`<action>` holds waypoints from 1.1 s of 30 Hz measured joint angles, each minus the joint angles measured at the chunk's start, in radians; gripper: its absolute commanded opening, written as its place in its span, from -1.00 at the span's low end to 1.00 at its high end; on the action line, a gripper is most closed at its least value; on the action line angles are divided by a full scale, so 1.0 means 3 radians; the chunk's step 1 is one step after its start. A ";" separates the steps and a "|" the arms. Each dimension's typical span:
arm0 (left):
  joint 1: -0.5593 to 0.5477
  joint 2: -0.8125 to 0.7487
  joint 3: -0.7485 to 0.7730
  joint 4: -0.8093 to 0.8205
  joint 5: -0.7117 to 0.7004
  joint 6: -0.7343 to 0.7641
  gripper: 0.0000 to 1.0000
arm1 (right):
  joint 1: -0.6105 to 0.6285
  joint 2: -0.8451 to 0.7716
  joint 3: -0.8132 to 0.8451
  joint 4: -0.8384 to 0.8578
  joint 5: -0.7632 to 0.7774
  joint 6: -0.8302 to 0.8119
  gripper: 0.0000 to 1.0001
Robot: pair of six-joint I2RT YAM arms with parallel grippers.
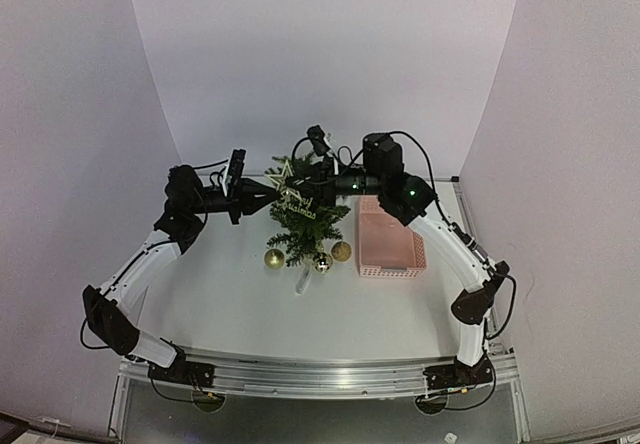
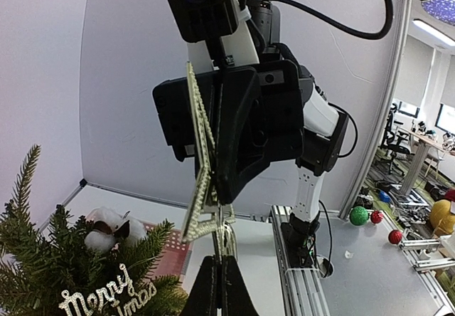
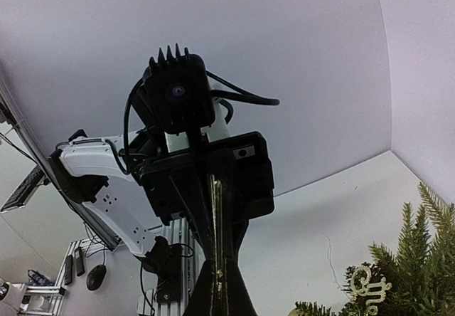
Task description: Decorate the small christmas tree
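The small christmas tree (image 1: 303,219) stands mid-table, and its branches fill the lower left of the left wrist view (image 2: 43,266). A glittery gold star (image 1: 284,176) hangs above the treetop between both grippers. My left gripper (image 1: 270,193) comes in from the left, shut on the star's wire stem (image 2: 226,239). My right gripper (image 1: 302,178) comes in from the right, shut on the star's far points. Seen from the right wrist, the star (image 3: 216,216) is edge-on, pinched between the right fingers (image 3: 231,295).
A pink basket (image 1: 388,236) sits right of the tree. Two gold baubles (image 1: 273,258) (image 1: 341,251) and a silver one (image 1: 322,263) lie at the tree's foot. A "Merry Christmas" sign (image 2: 106,298) and a cotton boll (image 2: 106,223) hang on the branches.
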 measured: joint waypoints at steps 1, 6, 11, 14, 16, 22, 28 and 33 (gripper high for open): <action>0.0000 0.0000 0.0000 0.0001 -0.0009 0.0001 -0.42 | 0.0000 0.0000 0.0000 0.0001 -0.0005 -0.0001 -1.00; -0.0002 -0.0004 -0.0002 0.0002 -0.0163 0.0075 0.87 | 0.0000 -0.0012 -0.0042 0.0031 0.0169 -0.0038 -1.00; 0.0055 -0.0058 -0.0068 -0.0020 -0.0405 0.0201 0.97 | 0.0000 -0.0337 -0.0791 0.0489 0.0803 -0.0180 -1.00; 0.0102 -0.0142 -0.0172 -0.0087 -0.0623 0.0342 0.99 | -0.0002 -0.0558 -0.1287 0.0908 0.1177 -0.0313 -1.00; 0.0124 -0.0200 -0.0239 -0.0144 -0.0769 0.0421 0.99 | -0.0006 -0.0585 -0.1371 0.1106 0.1354 -0.0402 -1.00; 0.0183 -0.0297 -0.0382 -0.0294 -0.1070 0.0594 0.99 | -0.0014 -0.0551 -0.1235 0.1333 0.1629 -0.0667 -1.00; 0.0283 -0.0299 -0.0478 -0.0457 -0.1217 0.0698 0.99 | -0.0050 -0.0355 -0.0673 0.1058 0.1825 -0.0927 -1.00; 0.0340 -0.0299 -0.0561 -0.0491 -0.1302 0.0741 0.99 | -0.0075 -0.0271 -0.0617 0.0966 0.1833 -0.1003 -1.00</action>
